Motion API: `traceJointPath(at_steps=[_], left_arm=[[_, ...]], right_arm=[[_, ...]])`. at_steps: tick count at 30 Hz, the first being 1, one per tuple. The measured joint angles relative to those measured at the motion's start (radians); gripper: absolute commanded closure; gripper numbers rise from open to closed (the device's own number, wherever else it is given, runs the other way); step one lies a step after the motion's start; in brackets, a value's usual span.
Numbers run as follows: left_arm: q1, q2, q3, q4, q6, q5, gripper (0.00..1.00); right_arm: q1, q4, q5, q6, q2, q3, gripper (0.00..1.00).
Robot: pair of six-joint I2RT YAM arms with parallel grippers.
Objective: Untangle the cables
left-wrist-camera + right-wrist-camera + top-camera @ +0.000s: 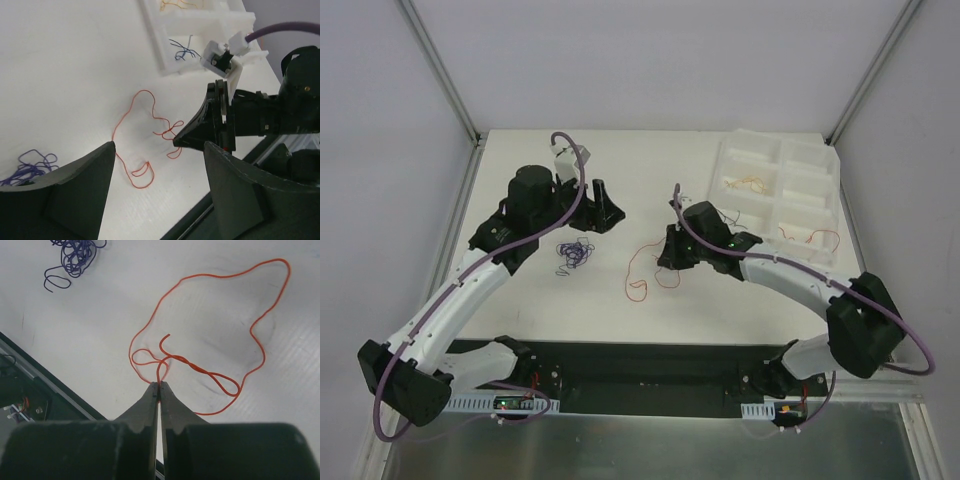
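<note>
1. One red wire (197,369) at the centre of the scene. Sprawls in wide, open loops on the white table (650,170), between the two arms, with a short twisted stretch near one end.
2. Pinched beside that twist by the right gripper (159,385): fingers pressed almost together with only a sliver of gap, strand caught between the very tips, low over the table.
3. To its left, well apart: purple wire bundle (574,254), a small curly knot lying loose, touched by nothing.
4. Just beyond the bundle: left gripper (159,147). Hangs above the table with fingers spread wide and nothing between them.
5. At the far right corner: white compartmented tray (735,150). Holds thin orange strands (752,183) in its compartments, and a dark blue strand (182,51) at its near corner.
</note>
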Motion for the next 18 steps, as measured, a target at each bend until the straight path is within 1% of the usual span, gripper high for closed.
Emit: traceJointPath(at_steps=[3, 7, 9, 13, 18], left_arm=[[0.002, -0.024, 0.011, 0.000, 0.043, -0.084, 0.30], [0.003, -0.073, -0.001, -0.004, 0.120, -0.193, 0.30], [0.003, -0.102, -0.029, 0.007, 0.145, -0.224, 0.30], [0.002, -0.158, -0.111, 0.014, 0.187, -0.268, 0.31], [0.002, -0.164, -0.131, 0.014, 0.215, -0.281, 0.31]], right_arm=[[0.052, 0.026, 0.014, 0.007, 0.084, 0.057, 0.93], [0.090, 0.052, 0.020, 0.021, 0.179, 0.101, 0.92], [0.096, 0.061, 0.015, 0.032, 0.210, 0.111, 0.89], [0.103, 0.068, 0.002, 0.044, 0.244, 0.118, 0.77], [0.114, 0.078, -0.026, 0.030, 0.261, 0.118, 0.63]])
